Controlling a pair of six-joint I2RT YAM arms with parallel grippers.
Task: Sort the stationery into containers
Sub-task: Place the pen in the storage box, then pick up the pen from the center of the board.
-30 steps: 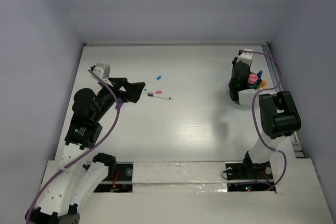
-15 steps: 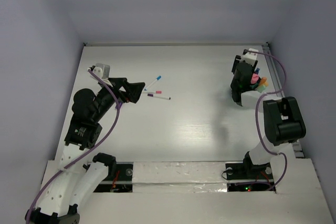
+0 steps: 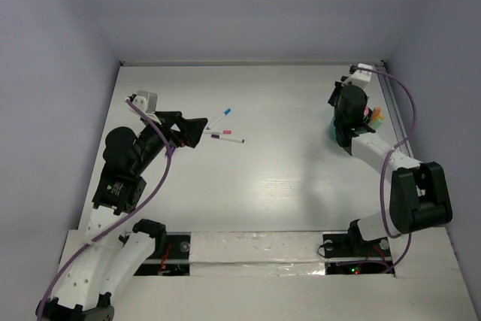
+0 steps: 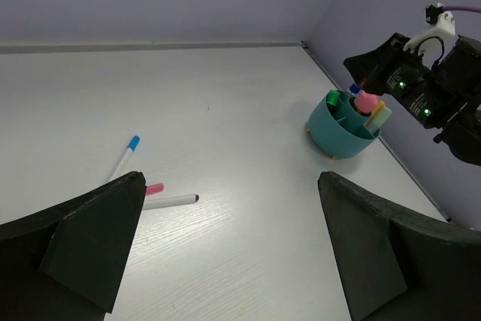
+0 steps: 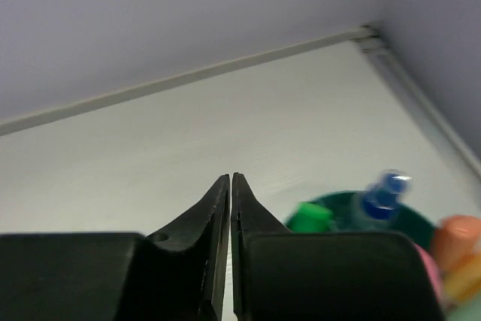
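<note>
The left gripper (image 4: 231,186) hangs wide open and empty over the counter (image 4: 248,95). Just beyond it lie three thin white markers: the purple-capped marker (image 4: 173,201) just beside the pink-capped marker (image 4: 154,188), and the blue-capped marker (image 4: 125,157) near them. Farther right, the round teal holder (image 4: 334,137) carries green, pink, orange and blue-capped pieces. The right gripper (image 5: 230,182) hovers over the holder, clenched on nothing.
</note>
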